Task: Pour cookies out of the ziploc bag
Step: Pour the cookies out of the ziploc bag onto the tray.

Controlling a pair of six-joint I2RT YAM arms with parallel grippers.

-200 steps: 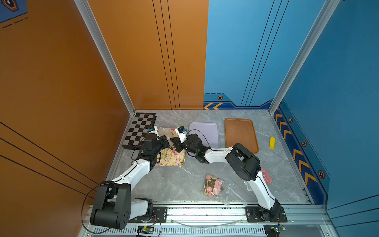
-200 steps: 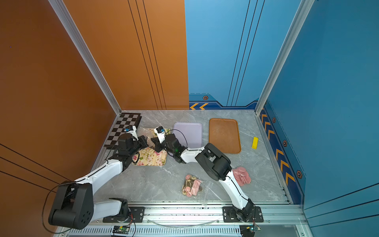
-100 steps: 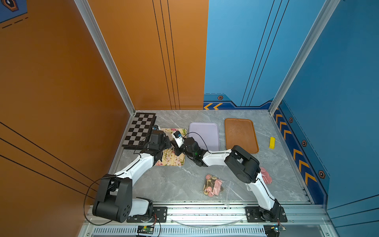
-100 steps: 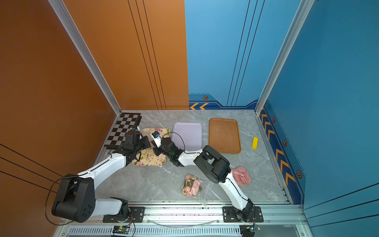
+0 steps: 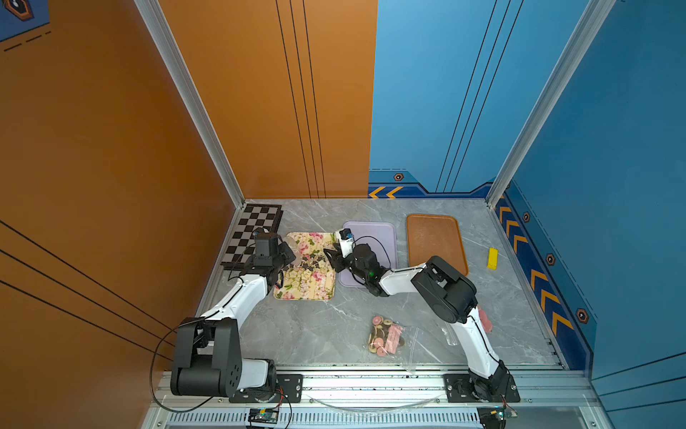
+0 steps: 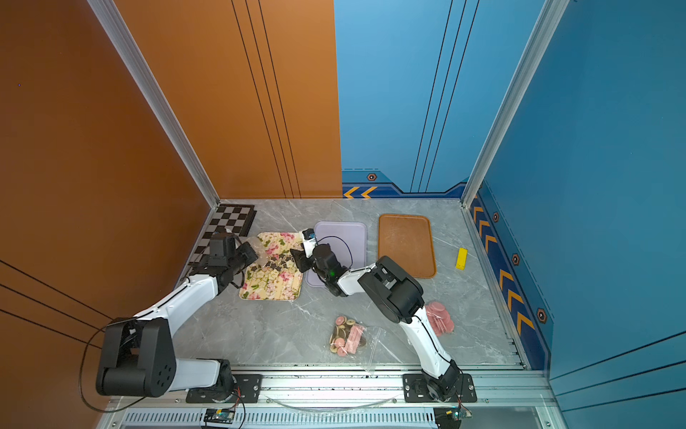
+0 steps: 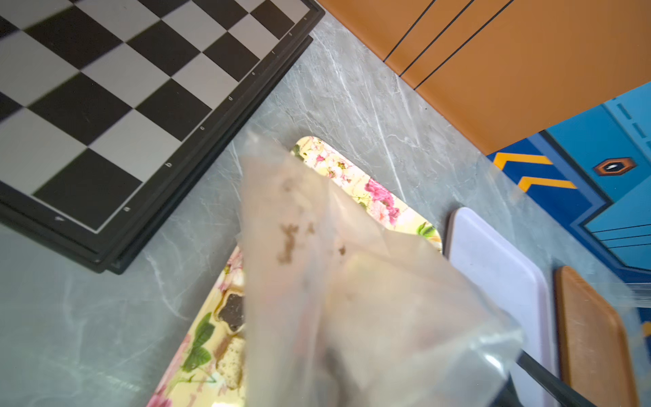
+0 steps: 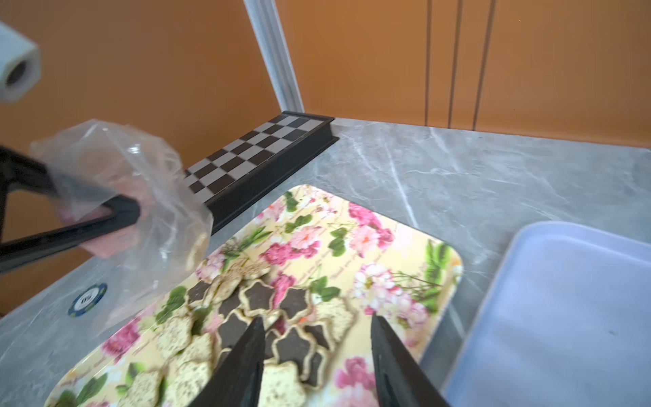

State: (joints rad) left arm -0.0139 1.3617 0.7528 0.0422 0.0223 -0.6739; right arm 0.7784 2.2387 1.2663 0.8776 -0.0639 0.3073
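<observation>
Ziploc bag (image 8: 158, 169) over floral tray (image 8: 405, 246)
The bag is pinched by the left hand (image 8: 130, 213); the right hand (image 8: 317, 319) is spread above cookies (image 5: 310, 262), mid-left in both top views.

This is a robotics lab test cell: a grey marble-patterned tabletop (image 5: 315, 334) is boxed in by orange wall panels (image 5: 111, 148) from 9 to 12 o'clock and blue wall panels (image 5: 612, 185) from 12 to 3, framed by an aluminium corner post (image 5: 193, 107), with a left arm (image 5: 241, 297) and a right arm (image 5: 477, 341) bolted to an aluminium rail (image 5: 371, 382) at 6 o'clock.
</observation>
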